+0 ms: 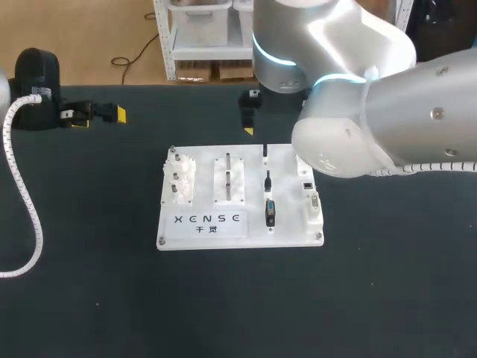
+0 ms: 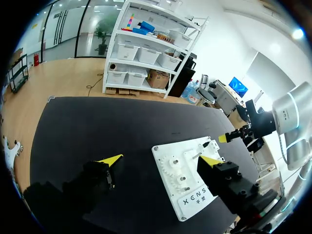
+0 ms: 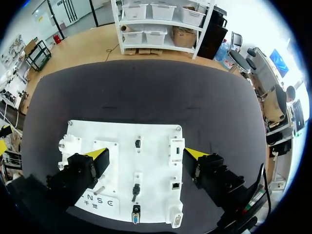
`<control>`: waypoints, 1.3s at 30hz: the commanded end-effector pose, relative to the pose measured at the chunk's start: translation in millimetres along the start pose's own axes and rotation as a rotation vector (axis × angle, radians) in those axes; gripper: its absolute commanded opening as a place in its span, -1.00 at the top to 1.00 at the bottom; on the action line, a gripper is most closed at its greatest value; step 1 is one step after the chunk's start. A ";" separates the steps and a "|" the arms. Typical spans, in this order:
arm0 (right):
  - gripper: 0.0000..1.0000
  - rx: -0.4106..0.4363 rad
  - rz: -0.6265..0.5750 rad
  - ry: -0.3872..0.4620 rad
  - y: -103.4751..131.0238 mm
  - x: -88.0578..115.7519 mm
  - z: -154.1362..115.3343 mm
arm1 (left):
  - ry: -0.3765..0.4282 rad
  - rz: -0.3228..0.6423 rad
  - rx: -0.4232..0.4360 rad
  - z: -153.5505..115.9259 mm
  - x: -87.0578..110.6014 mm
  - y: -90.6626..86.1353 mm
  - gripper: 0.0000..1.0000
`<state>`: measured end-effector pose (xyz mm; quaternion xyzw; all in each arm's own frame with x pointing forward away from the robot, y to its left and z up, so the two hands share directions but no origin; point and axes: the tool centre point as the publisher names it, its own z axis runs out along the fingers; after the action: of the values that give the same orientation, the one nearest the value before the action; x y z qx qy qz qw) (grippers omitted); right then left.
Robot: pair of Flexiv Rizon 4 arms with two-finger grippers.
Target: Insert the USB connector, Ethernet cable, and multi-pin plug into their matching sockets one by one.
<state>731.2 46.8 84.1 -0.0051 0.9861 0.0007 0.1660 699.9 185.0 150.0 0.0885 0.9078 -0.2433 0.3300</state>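
Now hovering over the board [image 1: 205, 160] mid-frame with right gripper [image 3: 146, 155] spread wide and empty, lined up for a pick; plugs [image 1: 267, 180] sitting in holders near sockets [image 1: 309, 192]. Left gripper [image 2: 161, 159] open too, parked upper left, out of the way.

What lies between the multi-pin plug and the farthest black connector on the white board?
Another black connector lies there, in line with both; the head and right wrist views show it.
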 end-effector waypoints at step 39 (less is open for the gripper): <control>0.04 0.002 0.020 0.226 16.3 9.9 67.5 | 0.000 0.000 0.000 0.0 0.0 0.0 -1.00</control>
<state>745.1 64.8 18.4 0.0049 0.9986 -0.0012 0.0519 699.9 185.0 150.0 0.0885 0.9078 -0.2433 0.3300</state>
